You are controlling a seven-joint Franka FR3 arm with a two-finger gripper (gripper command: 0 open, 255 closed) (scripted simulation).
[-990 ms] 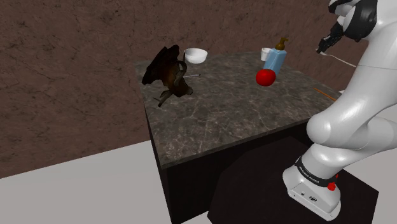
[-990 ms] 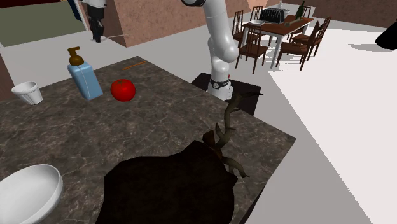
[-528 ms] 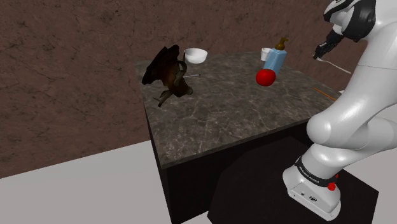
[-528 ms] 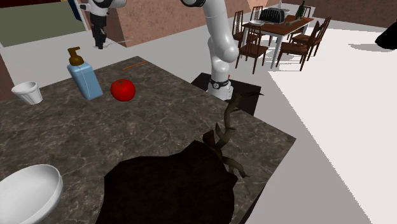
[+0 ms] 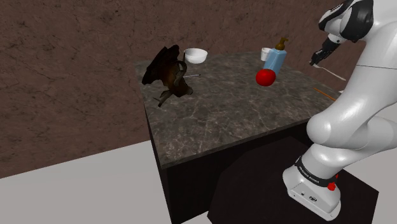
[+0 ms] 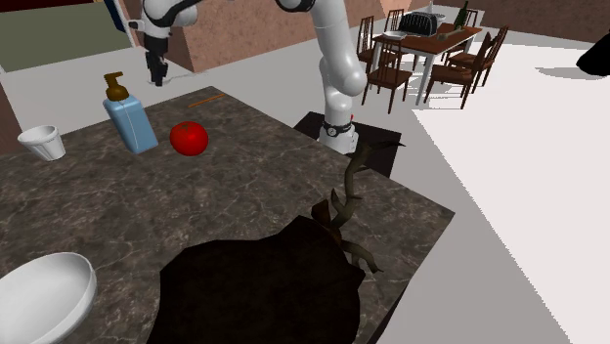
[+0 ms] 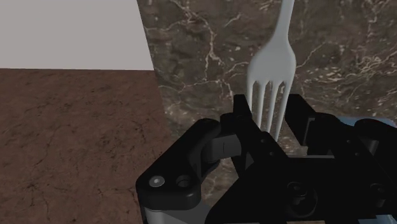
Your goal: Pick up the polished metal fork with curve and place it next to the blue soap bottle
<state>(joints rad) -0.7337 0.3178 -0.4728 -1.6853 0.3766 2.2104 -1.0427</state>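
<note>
Above the dark marbled stone counter [image 5: 216, 121], near its end at the shoulder view's right, the black two-finger end effector [image 5: 315, 59] hangs in the air with the pale silver-grey curved fork [image 5: 332, 70] in its grip. The fork is off the surface and touches nothing else. In the wrist view the two fingers [image 7: 245, 118] are closed narrowly on the fork [image 7: 272, 70], just at the place where the prongs begin, so the opening is only as wide as the fork's head across the prongs.

I judge it is held high so that it can travel over the other things without hitting them. The blue soap bottle with the brown pump [image 5: 275, 58] stands upright to the left of the end effector in the shoulder view, with a red round fruit [image 5: 265, 77] just in front of it, on the near side. A grip close to the prongs leaves the long handle free, which should make it easy to lay down flat.

The fork's long axis runs out from the end effector, away from the palm. The prongs point back toward the hand and the handle points outward. In the shoulder view the handle goes to the right and a little downward, away from the bottle, almost level with the counter.
</note>
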